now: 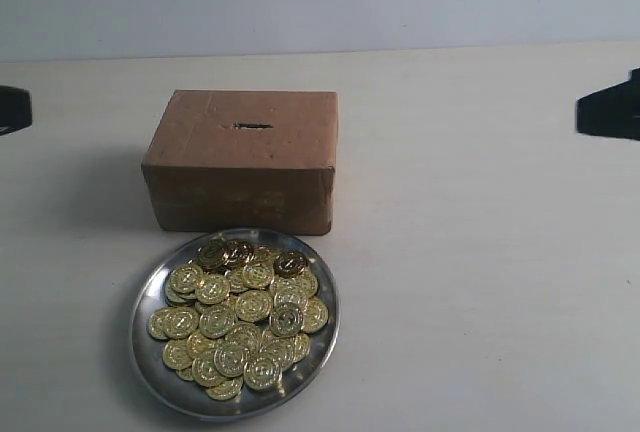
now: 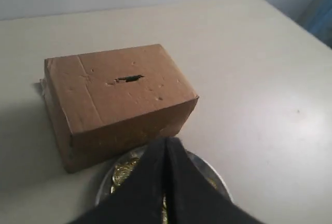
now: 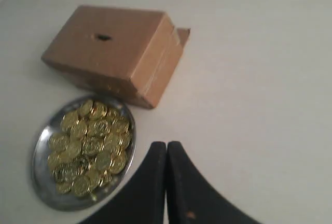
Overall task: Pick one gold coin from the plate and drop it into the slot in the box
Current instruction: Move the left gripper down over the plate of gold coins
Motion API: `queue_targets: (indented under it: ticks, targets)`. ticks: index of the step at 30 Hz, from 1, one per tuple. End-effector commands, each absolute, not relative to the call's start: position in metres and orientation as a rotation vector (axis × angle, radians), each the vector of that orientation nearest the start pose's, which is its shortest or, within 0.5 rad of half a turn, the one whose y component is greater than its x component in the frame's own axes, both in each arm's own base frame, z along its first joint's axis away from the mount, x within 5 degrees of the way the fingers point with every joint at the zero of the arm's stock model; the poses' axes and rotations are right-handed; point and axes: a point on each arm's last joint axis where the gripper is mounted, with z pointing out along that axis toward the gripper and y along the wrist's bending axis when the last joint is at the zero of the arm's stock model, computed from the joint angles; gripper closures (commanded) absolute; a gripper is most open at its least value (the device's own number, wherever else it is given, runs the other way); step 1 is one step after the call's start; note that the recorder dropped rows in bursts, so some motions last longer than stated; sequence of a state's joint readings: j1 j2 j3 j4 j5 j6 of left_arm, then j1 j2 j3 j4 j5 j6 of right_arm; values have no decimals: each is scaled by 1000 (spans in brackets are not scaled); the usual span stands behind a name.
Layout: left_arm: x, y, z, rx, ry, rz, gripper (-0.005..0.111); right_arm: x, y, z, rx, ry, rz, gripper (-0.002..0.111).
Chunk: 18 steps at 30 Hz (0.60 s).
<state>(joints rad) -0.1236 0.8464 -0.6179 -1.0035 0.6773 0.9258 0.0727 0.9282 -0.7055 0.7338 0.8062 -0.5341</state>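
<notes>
The left jaws are pressed together with no gap and nothing between them, and the right jaws are just as tightly closed and empty. In the exterior view the left arm [image 1: 12, 110] and right arm [image 1: 610, 107] show only as dark tips at the frame's two edges, well apart from everything on the desk [image 1: 480, 282]. So, by my reading, the task is at its very start. No coin is lifted, nothing sits at the slot [image 1: 253, 126], and the reach, grasp, carry and drop are all left to do. The gold coins [image 1: 240, 317] lie heaped in the plate [image 1: 320, 352], which sits just in front of the cardboard box [image 1: 240, 167], its far rim close to the box's front face. The slot is on the box's top face, unobstructed. By count there are one plate, one box and one slot. About three dozen coin faces show, overlapping too much for an exact tally.
</notes>
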Motion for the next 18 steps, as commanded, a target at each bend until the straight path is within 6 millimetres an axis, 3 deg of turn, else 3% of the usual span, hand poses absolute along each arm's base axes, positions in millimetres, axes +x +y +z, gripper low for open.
queue_targets:
  ticks: [1,6,10,14,18]
  targets:
    - [196,-87,301,801,2052,-592,107,196,83,274,-538,2430,729,108]
    - [221,-138,278,1354,1948,-452,107,215,114,238,-688,2566,774,108]
    - [215,-184,241,1953,1666,-261,107,220,127,221,-766,2638,799,108]
    - [198,-216,205,2424,1237,-137,107,217,127,223,-800,2637,788,108]
    - [187,-233,178,2663,897,-119,107,212,124,234,-815,2589,768,108]
